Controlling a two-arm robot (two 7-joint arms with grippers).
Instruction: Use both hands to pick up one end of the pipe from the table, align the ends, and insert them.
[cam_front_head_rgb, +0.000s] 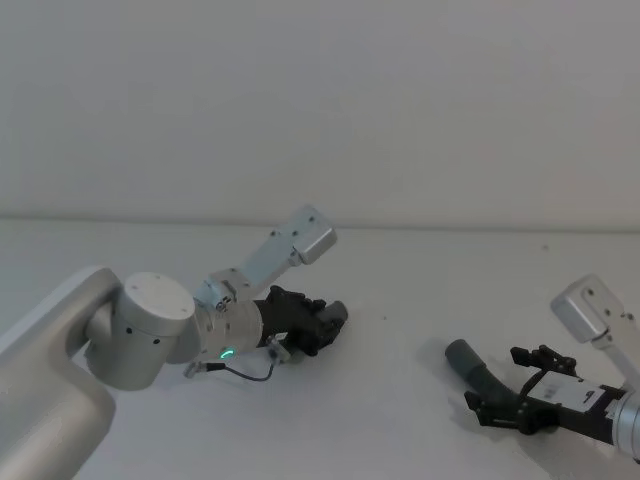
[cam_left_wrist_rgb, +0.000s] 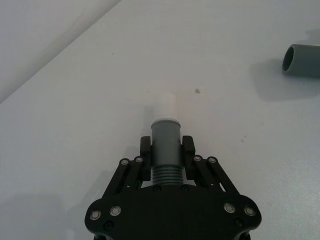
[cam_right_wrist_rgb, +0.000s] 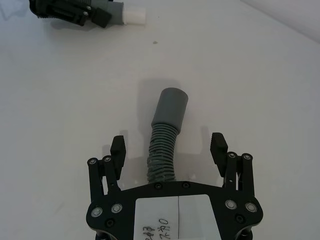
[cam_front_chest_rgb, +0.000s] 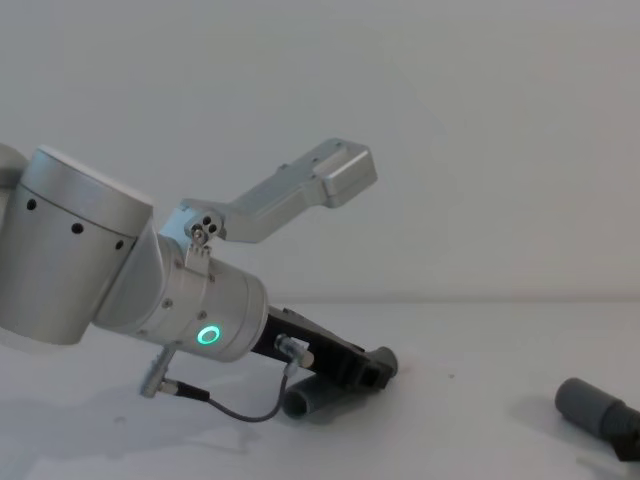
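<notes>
White label (cam_right_wrist_rgb: 172, 220) (scrawl unreadable) tops the right gripper (cam_right_wrist_rgb: 168, 141) straddling the pipe (cam_right_wrist_rgb: 169, 107).

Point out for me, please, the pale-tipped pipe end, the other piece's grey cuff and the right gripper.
pale-tipped pipe end (cam_left_wrist_rgb: 163, 106): left wrist view, on its white tip.
grey cuff (cam_right_wrist_rgb: 170, 106): right wrist view, on the cuff's smooth side wall.
right gripper (cam_right_wrist_rgb: 168, 144): right wrist view, midway between its open fingertips.

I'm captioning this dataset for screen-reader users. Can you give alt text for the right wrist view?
The right claw, open, straddles a ribbed grey hose piece lying on the white table, its smooth cuff pointing away. Farther off, the left claw grips the other piece, pale tip showing.
</notes>
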